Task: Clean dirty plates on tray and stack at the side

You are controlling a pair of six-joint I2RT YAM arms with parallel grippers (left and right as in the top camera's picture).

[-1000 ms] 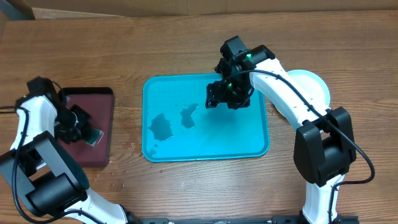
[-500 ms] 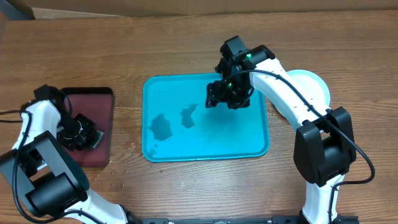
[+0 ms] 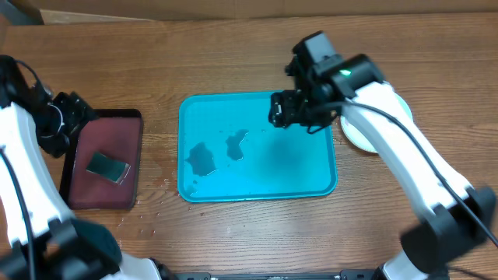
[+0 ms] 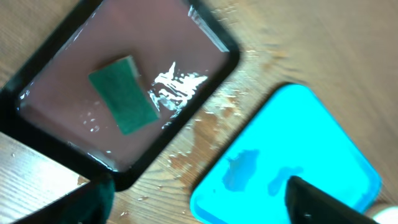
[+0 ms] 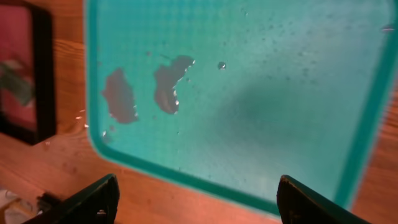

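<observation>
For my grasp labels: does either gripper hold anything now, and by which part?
Nothing is held. Both the left gripper and the right gripper are open and empty; the sponge lies free on the maroon tray.

Green sponge [image 3: 107, 166] lies in the maroon tray [image 3: 109, 132] — on a wooden table [image 3: 233, 54].

The worktop [image 3: 233, 47] carries two trays: one turquoise tray [image 3: 299, 175] and one smaller maroon tray [image 3: 101, 136] with a black rim. One green sponge [image 3: 106, 166] lies in the maroon tray. Two dark wet patches [image 3: 201, 157] mark the turquoise tray. One pale round plate edge [image 3: 356, 137] shows; the number stacked there cannot be told. There are two end effectors, the left end effector [image 3: 71, 115] and the right end effector [image 3: 282, 110].
</observation>
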